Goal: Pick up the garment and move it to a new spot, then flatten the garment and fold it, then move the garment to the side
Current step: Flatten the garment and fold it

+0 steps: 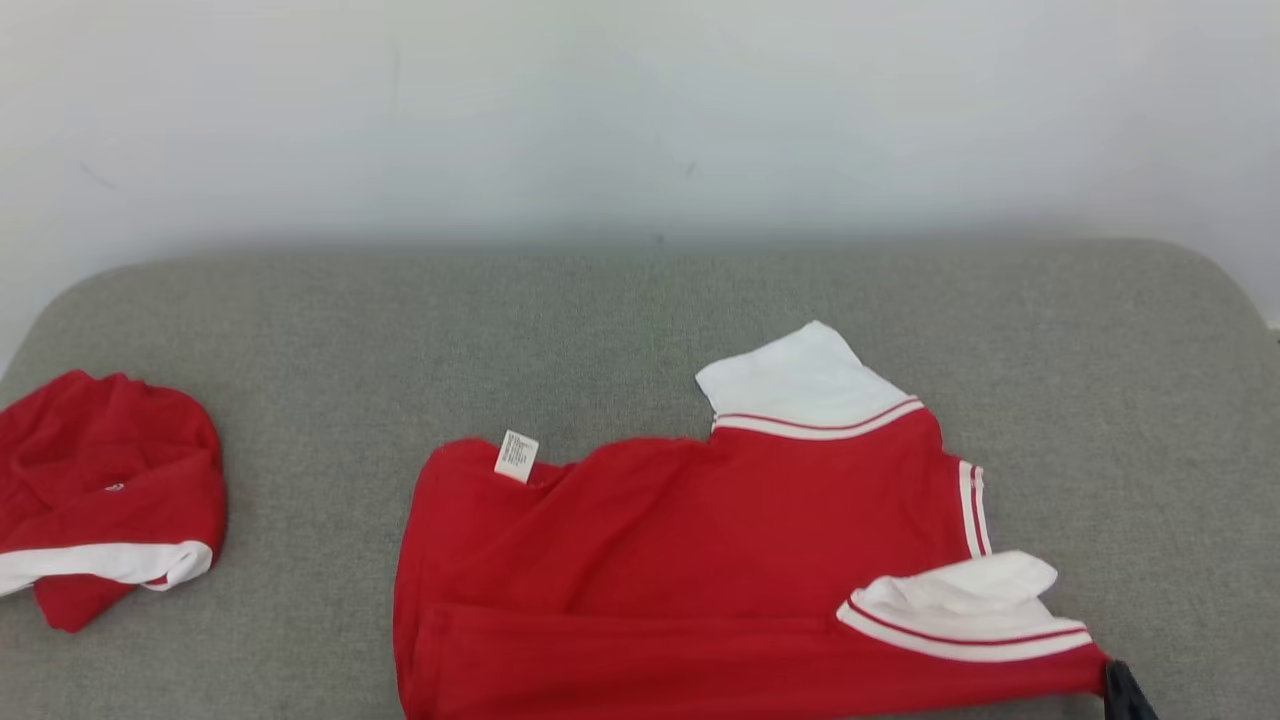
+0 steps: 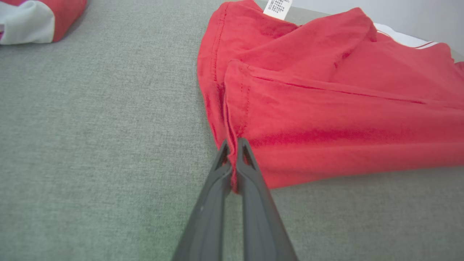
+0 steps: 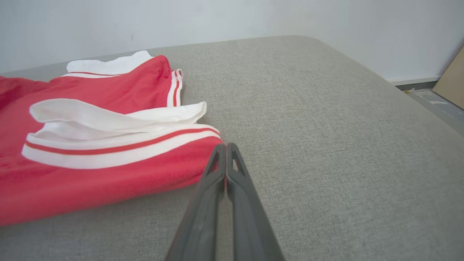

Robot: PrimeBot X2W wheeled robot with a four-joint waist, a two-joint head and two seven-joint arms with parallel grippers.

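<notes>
Left wrist view: the left jaws were closed on the near hem corner of the red shirt (image 2: 326, 119), with a thin ridge of red cloth caught between the dark fingers (image 2: 250, 181). In the right wrist view, the right jaws were pressed shut on the opposite near corner, just below the white striped band (image 3: 119, 148), with only a sliver of red showing between them.

Both holds looked shallow. A pull along the near edge would probably slip one corner free, most likely the right one, where little cloth was gripped. If the two arms rose unevenly, the fold line would likely skew. The loose white flap (image 1: 965, 585) lay unsecured on top and could crumple or be trapped inside a fold. The coarse grey cover of the desk (image 1: 640, 320) might drag on the underside and bunch it. A wide swing to the left could disturb the second red garment (image 1: 100, 480), which lay well apart at that end.

The shirt lay at the near centre-right of the desk, lengthwise across the head view, with the hem to the left and the white trim to the right. It was plain red with white, red-striped bands, and a white care label (image 1: 516, 456) stood up at the far hem corner. It was only partly flat: its near edge was doubled over in a long band, and soft ridges crossed the middle.
</notes>
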